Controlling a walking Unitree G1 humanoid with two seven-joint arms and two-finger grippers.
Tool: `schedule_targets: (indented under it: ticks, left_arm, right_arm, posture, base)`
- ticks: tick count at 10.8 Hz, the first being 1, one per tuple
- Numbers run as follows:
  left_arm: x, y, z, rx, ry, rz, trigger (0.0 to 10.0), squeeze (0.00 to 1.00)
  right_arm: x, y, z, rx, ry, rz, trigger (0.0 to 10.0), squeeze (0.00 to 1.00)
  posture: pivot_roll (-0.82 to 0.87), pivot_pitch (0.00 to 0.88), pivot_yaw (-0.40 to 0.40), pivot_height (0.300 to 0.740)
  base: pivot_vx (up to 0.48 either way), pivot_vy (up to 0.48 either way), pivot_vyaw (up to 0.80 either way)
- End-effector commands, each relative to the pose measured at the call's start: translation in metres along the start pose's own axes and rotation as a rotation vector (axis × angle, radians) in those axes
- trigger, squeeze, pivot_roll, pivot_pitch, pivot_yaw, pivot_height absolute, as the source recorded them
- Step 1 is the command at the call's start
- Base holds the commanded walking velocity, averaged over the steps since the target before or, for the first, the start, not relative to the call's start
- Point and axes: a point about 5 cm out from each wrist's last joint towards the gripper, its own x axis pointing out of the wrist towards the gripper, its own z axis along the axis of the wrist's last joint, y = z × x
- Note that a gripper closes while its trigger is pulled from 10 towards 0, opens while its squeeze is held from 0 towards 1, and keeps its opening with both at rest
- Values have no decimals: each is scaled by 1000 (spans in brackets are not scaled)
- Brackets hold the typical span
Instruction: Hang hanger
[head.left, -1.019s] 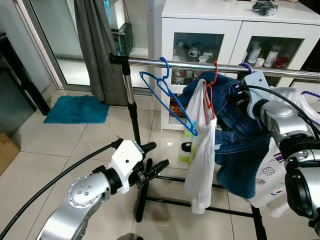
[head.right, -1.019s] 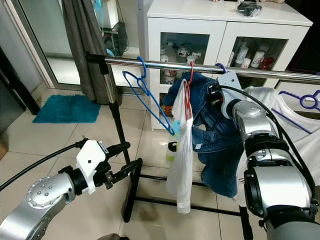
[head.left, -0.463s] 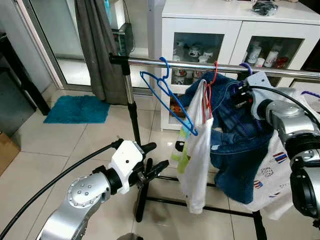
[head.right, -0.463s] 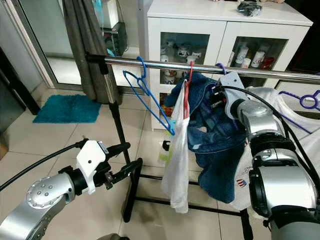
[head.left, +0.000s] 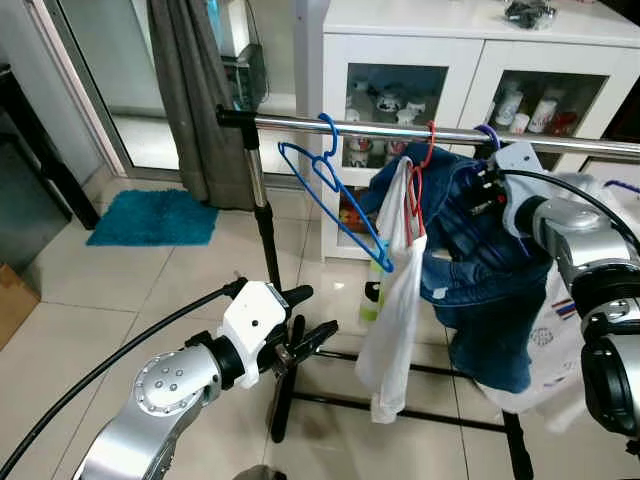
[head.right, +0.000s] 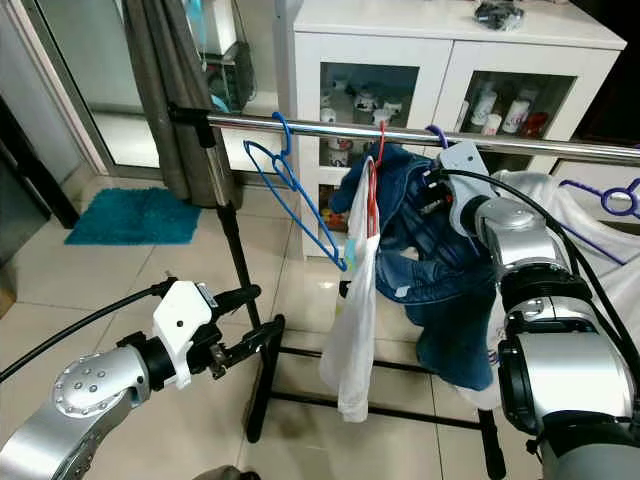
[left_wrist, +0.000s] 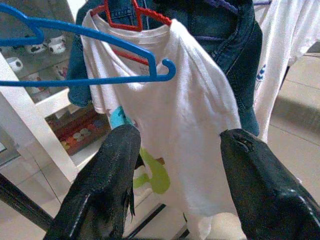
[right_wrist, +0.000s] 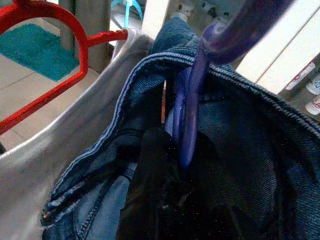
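Note:
A purple hanger (right_wrist: 192, 95) carries a blue denim jacket (head.left: 480, 280). Its hook (head.left: 487, 132) is up at the metal rail (head.left: 380, 129); I cannot tell whether it rests on it. My right gripper (right_wrist: 175, 175) is shut on the hanger's neck, just below the rail, with black fingers (head.left: 484, 188) against the denim collar. Left of it a red hanger (head.left: 420, 175) holds a white T-shirt (head.left: 392, 300), and an empty blue hanger (head.left: 335, 195) hangs tilted. My left gripper (head.left: 308, 338) is open low down by the rack's post, its fingers (left_wrist: 107, 185) pointing at the shirt.
A white cabinet (head.left: 330, 80) with glass doors stands right behind the rail. A grey curtain (head.left: 195, 100) hangs at the rail's left end, with a teal mat (head.left: 155, 218) on the tiles. The rack's black base (head.left: 300, 400) lies near my left gripper. White garments (head.left: 590, 190) hang at the right.
The white T-shirt has swung to the left and the denim jacket's lower part to the right, and both are still swaying. My right gripper has stayed by the rail. The left arm has not moved.

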Motion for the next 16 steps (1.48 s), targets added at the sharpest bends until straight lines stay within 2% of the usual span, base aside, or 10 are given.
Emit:
schedule_targets:
  ticks: [1, 4, 6, 8, 11, 14, 16]
  left_arm:
    - [2, 1, 0, 14, 10, -6, 10000, 0]
    - [2, 4, 1, -22, -13, 62, 10000, 0]
    - [1, 8, -1, -40, -12, 155, 10000, 0]
    - [-1, 17, -4, -78, -12, 308, 10000, 0]
    - [-3, 18, -4, -133, -46, 373, 10000, 0]
    - [-4, 28, -4, -153, -56, 423, 10000, 0]
    - [-5, 32, -4, -160, -58, 434, 10000, 0]
  right_arm:
    - [1, 4, -3, -1, 7, 5, 0, 0]
    - [2, 12, 0, 28, -42, -1, 0, 0]
    - [-6, 7, 12, 36, -118, -45, 0, 0]
    - [-29, 1, 24, 45, -195, -97, 0, 0]
    - [-53, 18, 3, 66, -173, -86, 0, 0]
    - [-63, 43, -26, 140, -142, -155, 0, 0]
    - [-68, 56, -35, 170, -126, -200, 0, 0]
  posture:
    - [-119, 0, 43, 740]
    - [-114, 0, 37, 740]
    - [-111, 0, 36, 740]
    - [-111, 0, 40, 740]
    - [-109, 0, 44, 740]
    - [-109, 0, 39, 740]
    - [-121, 0, 58, 740]
  base:
    - [0, 0, 0]
    - [0, 0, 0]
    - [0, 0, 0]
    - [0, 0, 0]
    - [0, 0, 0]
    - [0, 0, 0]
    - [0, 0, 0]
